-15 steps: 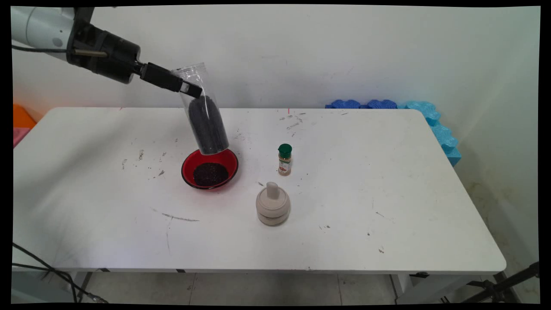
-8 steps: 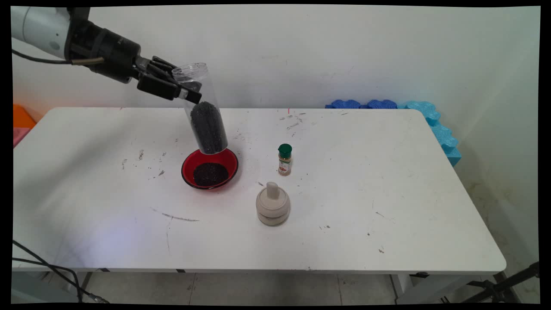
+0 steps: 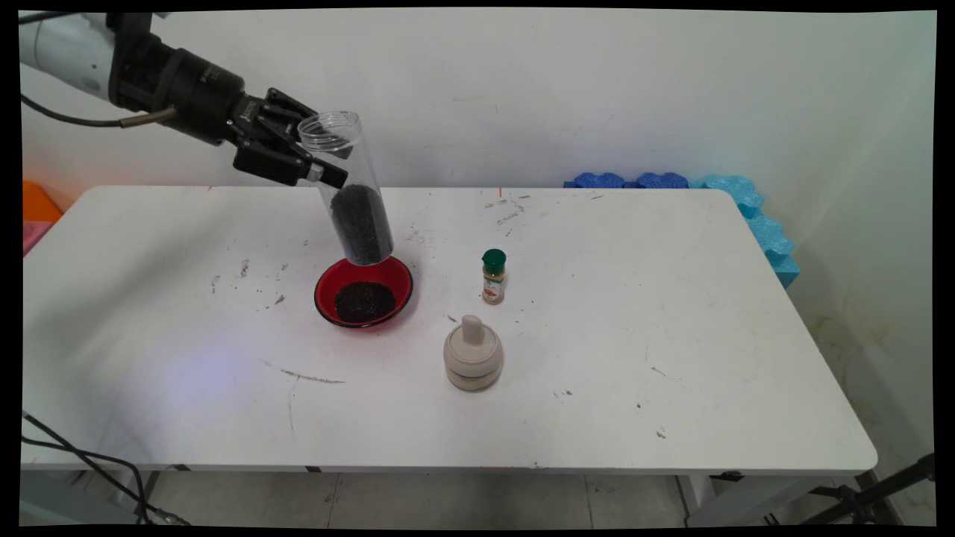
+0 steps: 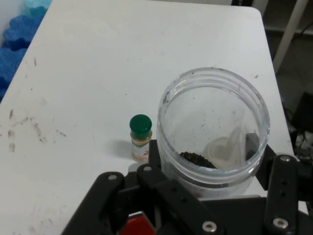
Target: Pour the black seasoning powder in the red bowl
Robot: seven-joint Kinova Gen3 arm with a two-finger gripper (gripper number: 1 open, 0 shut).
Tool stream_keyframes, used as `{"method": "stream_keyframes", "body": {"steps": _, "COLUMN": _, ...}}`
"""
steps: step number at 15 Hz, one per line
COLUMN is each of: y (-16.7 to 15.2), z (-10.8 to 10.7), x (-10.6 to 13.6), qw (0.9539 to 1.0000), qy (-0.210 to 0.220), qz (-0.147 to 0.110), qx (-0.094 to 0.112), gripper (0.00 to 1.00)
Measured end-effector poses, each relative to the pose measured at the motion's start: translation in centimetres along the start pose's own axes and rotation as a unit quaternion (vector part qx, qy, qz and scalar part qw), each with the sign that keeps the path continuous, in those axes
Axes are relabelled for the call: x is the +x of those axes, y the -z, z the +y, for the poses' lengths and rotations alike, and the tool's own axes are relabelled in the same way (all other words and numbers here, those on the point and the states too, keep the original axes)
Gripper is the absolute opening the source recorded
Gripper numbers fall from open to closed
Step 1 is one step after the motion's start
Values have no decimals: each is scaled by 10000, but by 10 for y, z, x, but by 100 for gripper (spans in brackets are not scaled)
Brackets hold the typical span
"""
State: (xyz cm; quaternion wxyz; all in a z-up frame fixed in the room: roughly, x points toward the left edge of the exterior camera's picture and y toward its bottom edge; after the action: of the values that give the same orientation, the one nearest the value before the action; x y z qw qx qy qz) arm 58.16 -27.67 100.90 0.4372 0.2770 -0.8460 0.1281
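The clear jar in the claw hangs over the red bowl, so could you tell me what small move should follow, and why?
Probably finish righting the clear jar to vertical. The claw holds it tilted, mouth up, over the red bowl, which already holds dark grains, and more fill the jar's lower half. Upright, it should carry without spilling.

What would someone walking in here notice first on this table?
Most striking is the clear plastic jar, part full of dark grains, held tilted in the air by the black gripper over the table's left half. Right below it stands a red bowl with a heap of the same dark grains. To the bowl's right are a small green-capped spice bottle and, nearer the camera, a beige lidded pot.
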Motion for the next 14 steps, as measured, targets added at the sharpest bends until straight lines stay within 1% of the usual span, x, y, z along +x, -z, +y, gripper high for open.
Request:
{"method": "stream_keyframes", "body": {"steps": 6, "y": -1, "z": 3, "x": 4, "qw": 9988, "qy": -482, "qz": -82, "qx": 26, "gripper": 0}}
{"method": "stream_keyframes", "body": {"steps": 10, "y": -2, "z": 4, "x": 5, "qw": 9976, "qy": -680, "qz": -126, "qx": 57, "gripper": 0}}
{"method": "stream_keyframes", "body": {"steps": 14, "y": -3, "z": 3, "x": 6, "qw": 9969, "qy": -762, "qz": -161, "qx": 99, "gripper": 0}}
